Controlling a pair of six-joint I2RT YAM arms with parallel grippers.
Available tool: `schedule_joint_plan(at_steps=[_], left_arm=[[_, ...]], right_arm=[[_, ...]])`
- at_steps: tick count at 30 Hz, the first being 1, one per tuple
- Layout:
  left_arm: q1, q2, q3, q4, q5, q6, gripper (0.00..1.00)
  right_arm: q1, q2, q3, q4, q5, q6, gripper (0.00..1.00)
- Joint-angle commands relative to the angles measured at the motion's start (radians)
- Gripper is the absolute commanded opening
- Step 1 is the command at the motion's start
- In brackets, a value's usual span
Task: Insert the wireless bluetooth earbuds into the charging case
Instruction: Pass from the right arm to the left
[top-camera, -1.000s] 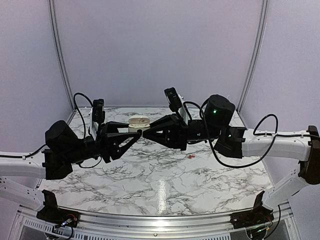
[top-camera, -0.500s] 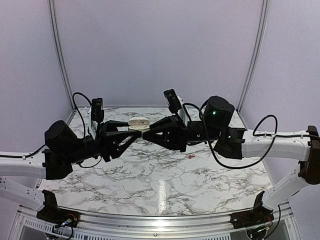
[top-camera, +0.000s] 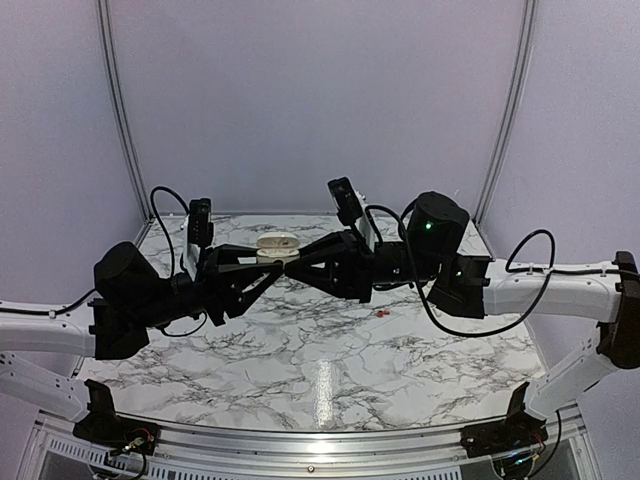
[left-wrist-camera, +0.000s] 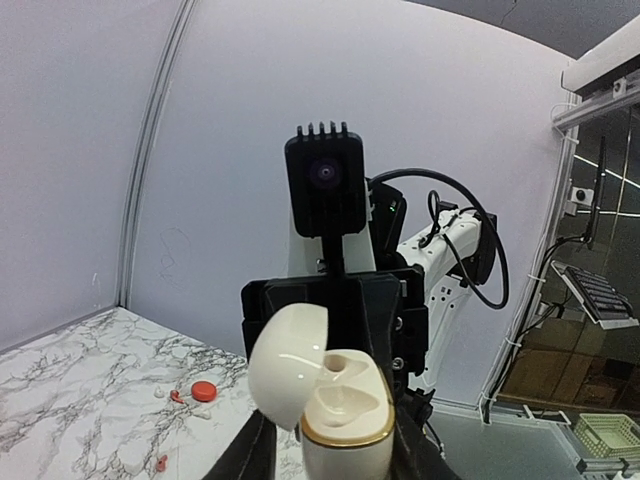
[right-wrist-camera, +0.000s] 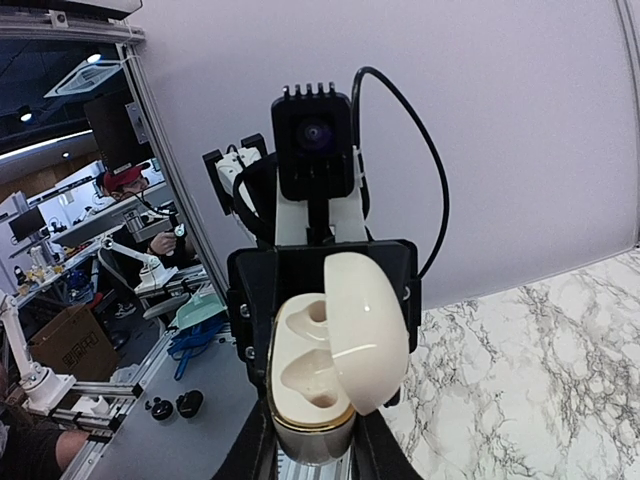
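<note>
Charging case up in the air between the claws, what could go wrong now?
The charging case hangs open above the table, pinched by the right claw; a slip could drop it. The left claw sits nose to nose with it, so they might bump. The red earbuds lie on the table, and neither claw looks free to fetch them.

A grey-veined white marble worktop (top-camera: 320, 360) is lying beneath plain pale walls (top-camera: 320, 100). A round red disc (left-wrist-camera: 203, 390) is sitting on it. Outside, a cardboard box (right-wrist-camera: 72, 345) is standing.
</note>
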Motion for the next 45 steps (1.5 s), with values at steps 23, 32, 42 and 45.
schedule_joint_plan(at_steps=[23,32,42,45], left_arm=[[-0.005,-0.017,-0.008,0.05,0.004,0.005,0.42],[-0.005,-0.004,-0.002,0.051,0.011,0.002,0.44],[-0.005,-0.011,-0.011,0.05,0.0,0.003,0.42],[-0.005,-0.009,-0.011,0.049,-0.004,0.001,0.38]], right_arm=[[0.008,-0.018,0.003,0.021,0.017,0.001,0.08],[0.008,-0.025,0.0,0.022,0.025,-0.004,0.08],[0.007,-0.033,-0.006,0.018,0.027,-0.008,0.08],[0.007,-0.038,-0.009,0.019,0.03,-0.007,0.08]])
